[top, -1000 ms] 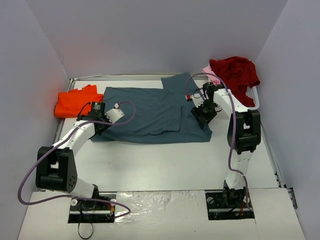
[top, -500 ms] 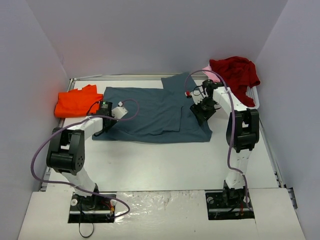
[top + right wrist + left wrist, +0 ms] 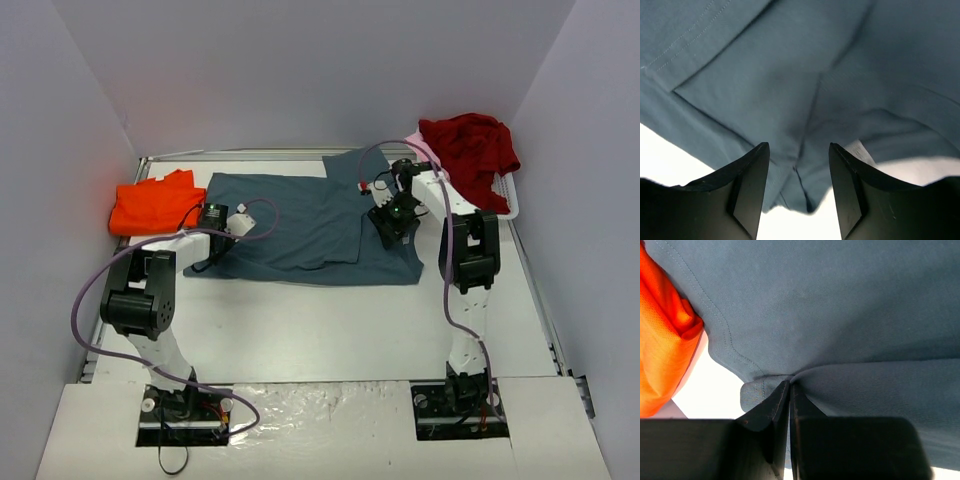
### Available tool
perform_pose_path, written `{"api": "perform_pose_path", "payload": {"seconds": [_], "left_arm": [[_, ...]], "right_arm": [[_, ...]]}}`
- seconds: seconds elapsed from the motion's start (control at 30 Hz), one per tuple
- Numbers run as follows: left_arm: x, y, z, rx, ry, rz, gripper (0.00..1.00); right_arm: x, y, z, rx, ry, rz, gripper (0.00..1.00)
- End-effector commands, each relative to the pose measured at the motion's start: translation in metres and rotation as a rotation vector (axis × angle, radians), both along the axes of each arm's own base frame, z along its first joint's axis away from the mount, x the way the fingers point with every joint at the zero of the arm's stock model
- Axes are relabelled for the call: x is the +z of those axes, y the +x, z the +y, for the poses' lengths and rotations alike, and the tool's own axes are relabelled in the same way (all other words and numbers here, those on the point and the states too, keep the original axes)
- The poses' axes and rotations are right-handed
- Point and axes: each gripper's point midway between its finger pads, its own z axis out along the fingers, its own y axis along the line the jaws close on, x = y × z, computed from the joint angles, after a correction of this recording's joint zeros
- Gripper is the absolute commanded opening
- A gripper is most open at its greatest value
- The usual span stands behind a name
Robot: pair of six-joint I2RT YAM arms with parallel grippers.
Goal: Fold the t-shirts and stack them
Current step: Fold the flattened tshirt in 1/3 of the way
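The slate blue-grey t-shirt point(image 3: 295, 225) lies spread flat mid-table. My left gripper point(image 3: 206, 260) is at its near left corner, shut, with a fold of the blue-grey cloth point(image 3: 840, 315) pinched between the tips point(image 3: 790, 386). My right gripper point(image 3: 390, 225) hovers over the shirt's right part, open; its fingers point(image 3: 751, 172) straddle a rumpled edge of the cloth point(image 3: 805, 100) without closing on it. The orange t-shirt point(image 3: 152, 203) lies folded at the far left, also seen as the orange cloth point(image 3: 662, 340) in the left wrist view. The dark red t-shirt point(image 3: 470, 145) and a bit of the pale pink one point(image 3: 420, 143) lie heaped at the back right.
A white plastic basket point(image 3: 505, 195) stands at the back right under the red shirt. Grey walls close in the table on three sides. Purple cables loop off both arms. Bare white tabletop point(image 3: 330, 330) stretches between the shirt and the arm bases.
The left arm's elbow has swung in towards the table while its gripper stays shut on the shirt's corner. The right gripper has moved left and slightly further back over the shirt.
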Motion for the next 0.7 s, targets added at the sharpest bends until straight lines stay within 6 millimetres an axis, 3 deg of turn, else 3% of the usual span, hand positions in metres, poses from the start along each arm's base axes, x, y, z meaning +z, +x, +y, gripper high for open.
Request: {"api": "perform_pose_path", "payload": {"seconds": [0.0,0.33,0.43,0.5,0.67], "left_arm": [[0.001,0.001,-0.001,0.018,-0.008,-0.007,0.02],[0.001,-0.003,0.0,0.02,-0.004,0.002,0.02],[0.002,-0.003,0.0,0.019,-0.002,0.002,0.02],[0.003,-0.003,0.001,0.019,-0.002,0.004,0.02],[0.003,-0.005,0.0,0.017,-0.002,0.008,0.02]], "right_arm": [[-0.003,-0.013,0.02,0.054,0.022,0.061,0.47],[-0.021,-0.013,0.023,0.072,-0.004,0.091,0.46],[-0.023,-0.013,0.021,0.073,-0.016,0.094,0.4],[-0.023,-0.013,0.02,0.071,-0.017,0.092,0.3],[-0.015,-0.01,0.016,0.061,-0.02,0.071,0.27]]}}
